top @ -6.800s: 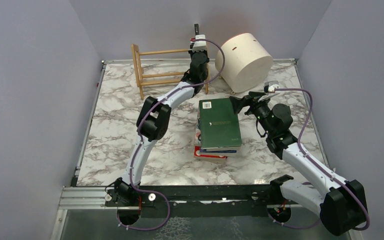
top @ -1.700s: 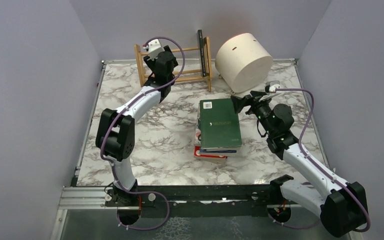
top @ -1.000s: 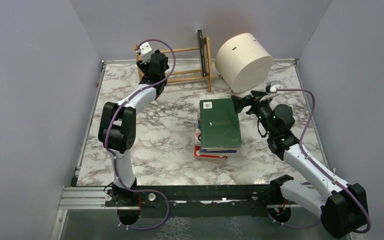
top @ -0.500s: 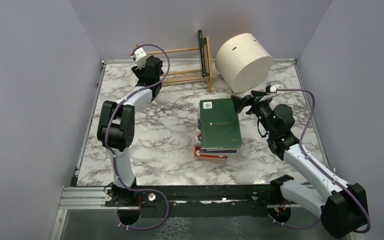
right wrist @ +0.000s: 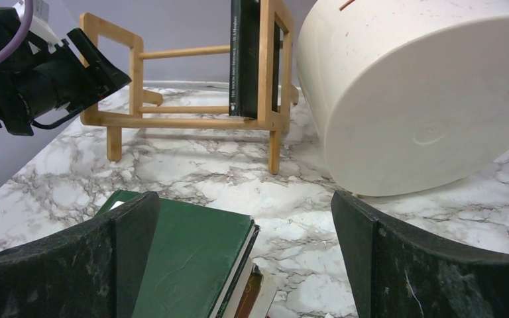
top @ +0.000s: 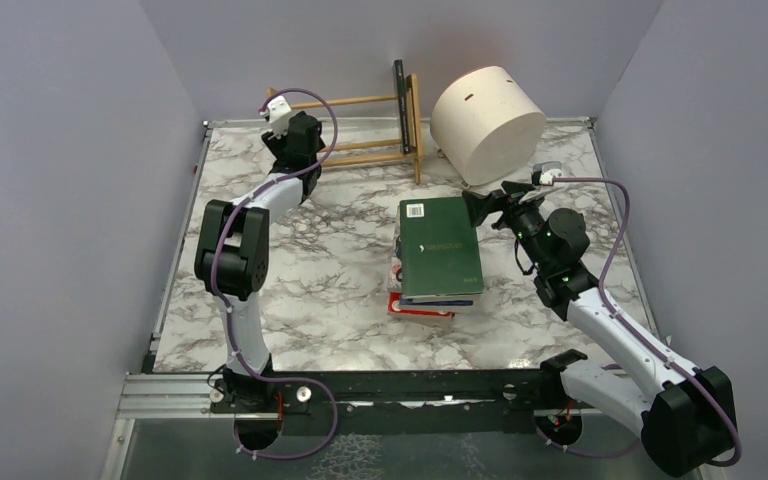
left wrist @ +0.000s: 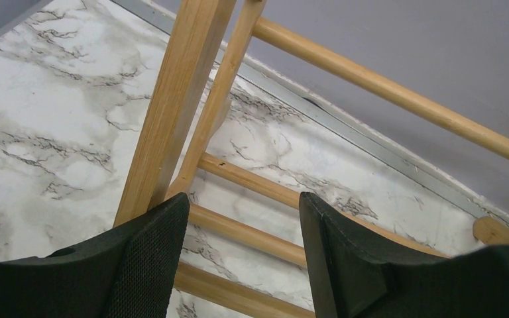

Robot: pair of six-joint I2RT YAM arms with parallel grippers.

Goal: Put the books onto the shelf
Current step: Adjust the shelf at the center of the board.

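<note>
— Top external view: where are the books being kept at this moment?

— The books (top: pixel 438 262) are being left in a flat stack at the middle of the worktop (top: pixel 290 260), with a dark green book (right wrist: pixel 185 255) lying uppermost. One black book (right wrist: pixel 244 58) is being carried upright by the shelf (top: pixel 352 101), against its right end, near the back wall.

— How are the jaws being held?

— The right jaws are being held wide apart, with nothing between them, by the far right corner of the green cover. The left jaws are being held partly apart at the shelf's left end, and nothing is being clamped there.

— How is the pick-up best being handled?

— By the look of it, the green book is being lined up for the right arm (top: pixel 610 325). The jaws are best being lowered over one free edge only, so that the books beneath are not being dragged. The book is then best being stood upright close beside the black one. The cream drum (top: pixel 488 112), just beside the shelf's right end, is being counted as something to be cleared on the way.

— What is being hidden?

— The lower books are being covered by the green one, so their number cannot be told. From above, the left jaws are being hidden by their own wrist. Whether the wooden upright is being touched by them cannot be told.
</note>
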